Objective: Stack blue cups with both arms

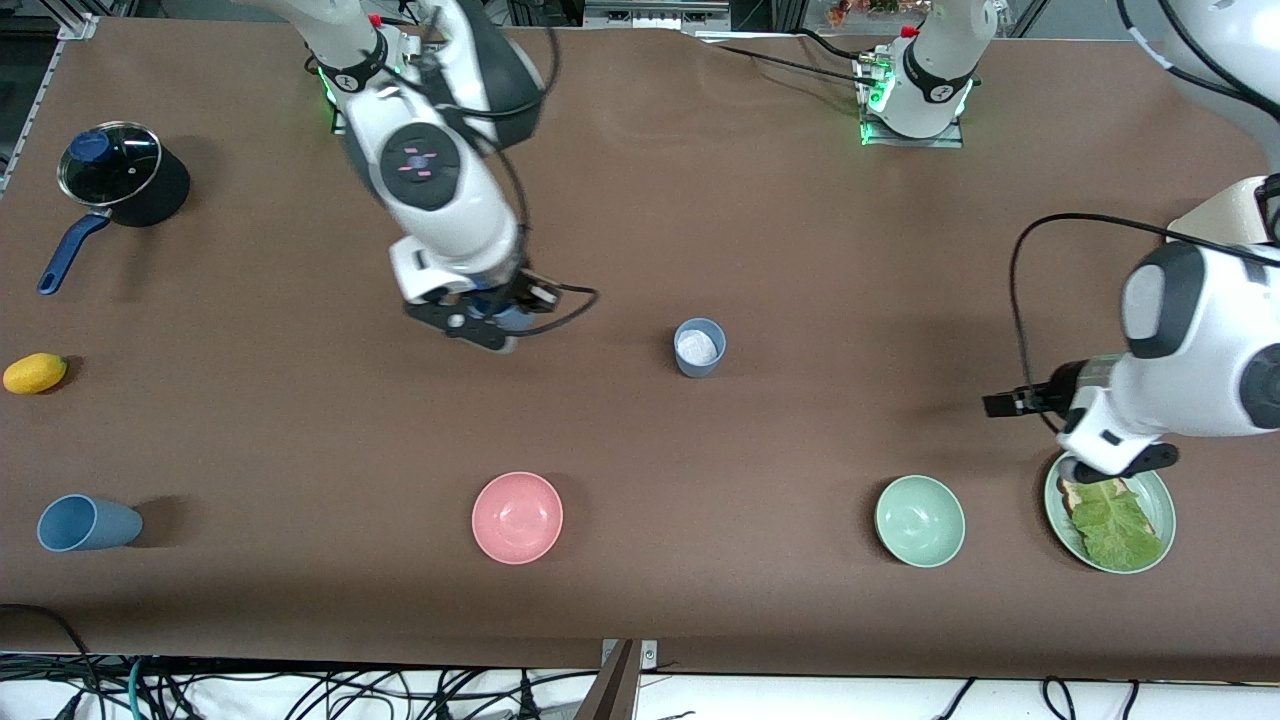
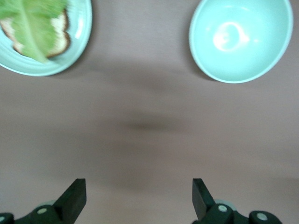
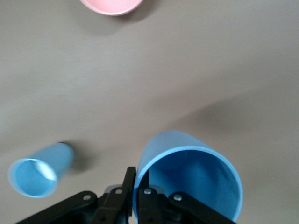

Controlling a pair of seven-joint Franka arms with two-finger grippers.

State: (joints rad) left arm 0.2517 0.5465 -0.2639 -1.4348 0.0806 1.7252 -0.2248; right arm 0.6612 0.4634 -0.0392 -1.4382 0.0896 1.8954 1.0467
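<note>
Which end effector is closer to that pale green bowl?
The left. The left end effector hangs open over the table beside the pale green bowl. The right end effector, gripping a blue cup, is toward the right arm's end of the table.

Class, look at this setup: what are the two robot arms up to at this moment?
The right gripper is shut on a blue cup, pinching its rim and holding it above the table. A greyer blue cup stands upright mid-table, and another cup lies on its side near the front edge. The left gripper is moving, open, over the table by the green plate.
</note>
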